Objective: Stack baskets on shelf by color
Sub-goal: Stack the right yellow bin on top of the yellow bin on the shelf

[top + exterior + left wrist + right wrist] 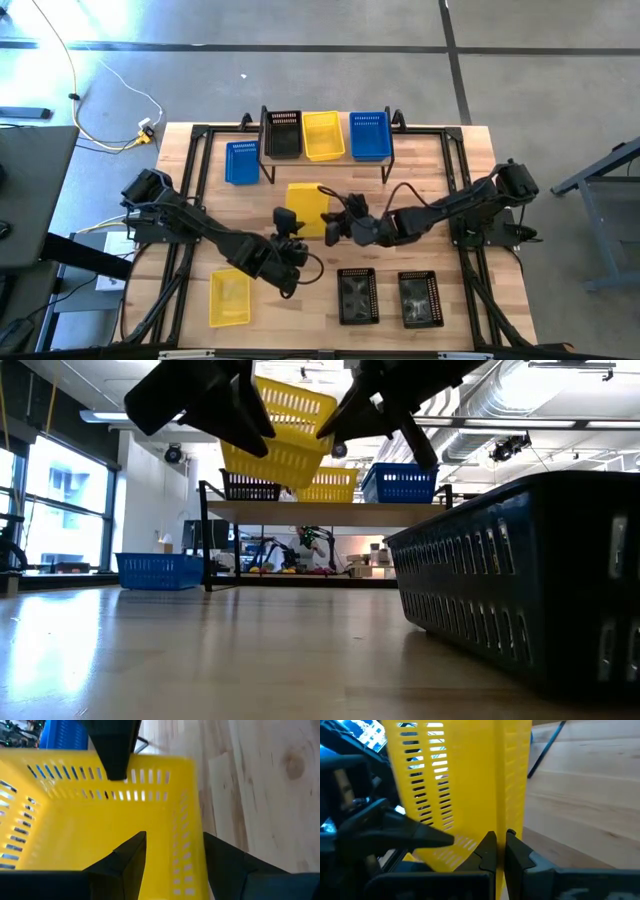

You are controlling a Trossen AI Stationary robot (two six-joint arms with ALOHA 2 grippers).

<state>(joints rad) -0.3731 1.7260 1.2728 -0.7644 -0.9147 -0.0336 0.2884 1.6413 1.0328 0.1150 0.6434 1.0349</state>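
A yellow basket (307, 205) (285, 435) hangs tilted in the air in front of the shelf (320, 512), with both grippers on it. My left gripper (289, 228) (175, 840) is at its near-left corner. My right gripper (334, 228) (500, 837) is at its near-right corner. On the shelf stand a black basket (282, 134), a yellow one (323, 135) and a blue one (369, 135). On the table rest a blue basket (241, 162), a yellow one (230, 297) and two black ones (357, 296) (420, 298). My left gripper has one finger (127, 860) inside the yellow basket and one (225, 862) outside, with a wall (187, 845) between them close to a corner. It comes in from the table's left. The basket is lifted clear and tilted. My right gripper pinches the rim of a wall (507, 815) of the same basket between its two fingers (487, 850). It comes in from the table's right. The basket is clear of the table.
The shelf stands at the table's far side, its top filled by three baskets. The black baskets and the yellow one sit along the near edge, and one black basket (530, 580) looms close in the low view. Bare wood lies between the two arms.
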